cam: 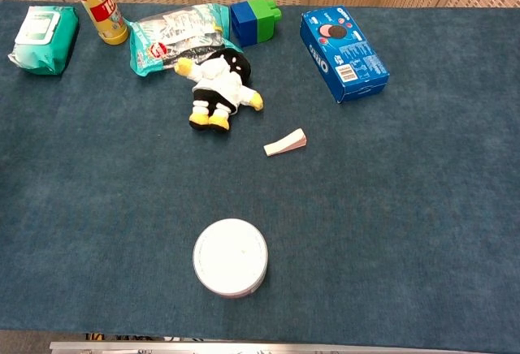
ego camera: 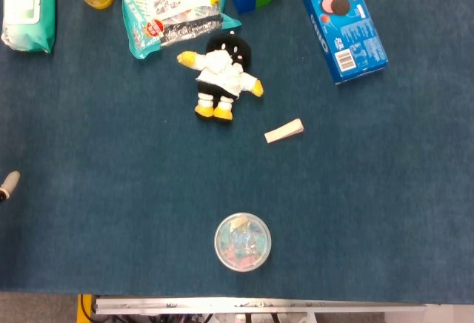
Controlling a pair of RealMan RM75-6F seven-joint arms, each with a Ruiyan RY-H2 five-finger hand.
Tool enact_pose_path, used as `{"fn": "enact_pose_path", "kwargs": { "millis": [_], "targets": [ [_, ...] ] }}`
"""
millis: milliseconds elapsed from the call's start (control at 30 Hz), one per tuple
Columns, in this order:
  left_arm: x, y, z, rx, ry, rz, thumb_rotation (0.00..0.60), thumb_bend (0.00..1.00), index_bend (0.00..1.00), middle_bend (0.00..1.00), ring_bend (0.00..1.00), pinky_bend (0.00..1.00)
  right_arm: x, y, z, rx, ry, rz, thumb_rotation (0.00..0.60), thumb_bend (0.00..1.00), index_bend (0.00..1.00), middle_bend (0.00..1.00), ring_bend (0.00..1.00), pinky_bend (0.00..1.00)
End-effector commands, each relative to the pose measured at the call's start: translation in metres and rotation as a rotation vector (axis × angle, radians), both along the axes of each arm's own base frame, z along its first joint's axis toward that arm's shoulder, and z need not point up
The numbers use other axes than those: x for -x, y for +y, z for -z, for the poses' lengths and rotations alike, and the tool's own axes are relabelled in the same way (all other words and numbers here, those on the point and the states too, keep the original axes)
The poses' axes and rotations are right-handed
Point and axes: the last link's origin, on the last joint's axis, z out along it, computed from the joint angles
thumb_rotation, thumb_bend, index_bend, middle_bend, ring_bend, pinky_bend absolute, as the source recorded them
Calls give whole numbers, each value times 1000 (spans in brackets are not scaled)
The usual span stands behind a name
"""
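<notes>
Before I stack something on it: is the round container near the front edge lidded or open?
Lidded. The round container shows a flat white top in the chest view, hiding its contents.

A matt blue cloth [cam: 422,208] bears a plush doll [cam: 218,88], a glossy cardboard box [cam: 343,43] and a crinkly foil packet [cam: 175,36].
</notes>
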Motion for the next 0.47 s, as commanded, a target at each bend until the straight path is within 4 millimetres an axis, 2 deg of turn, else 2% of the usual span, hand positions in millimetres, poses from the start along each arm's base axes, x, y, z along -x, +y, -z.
{"fn": "enact_pose_path", "kwargs": {
  "millis": [33, 467],
  "targets": [
    [0, 0, 0, -1, 0, 0, 600, 217, 39, 86, 106, 48, 1, 0, 1, 0, -1, 1, 600, 0, 0, 0, 0, 0],
    [2, -1, 0, 1, 4, -4, 600, 217, 39, 86, 106, 48, 4, 1, 2, -1, -12, 11, 600, 0, 0, 0, 0, 0]
  ]
}}
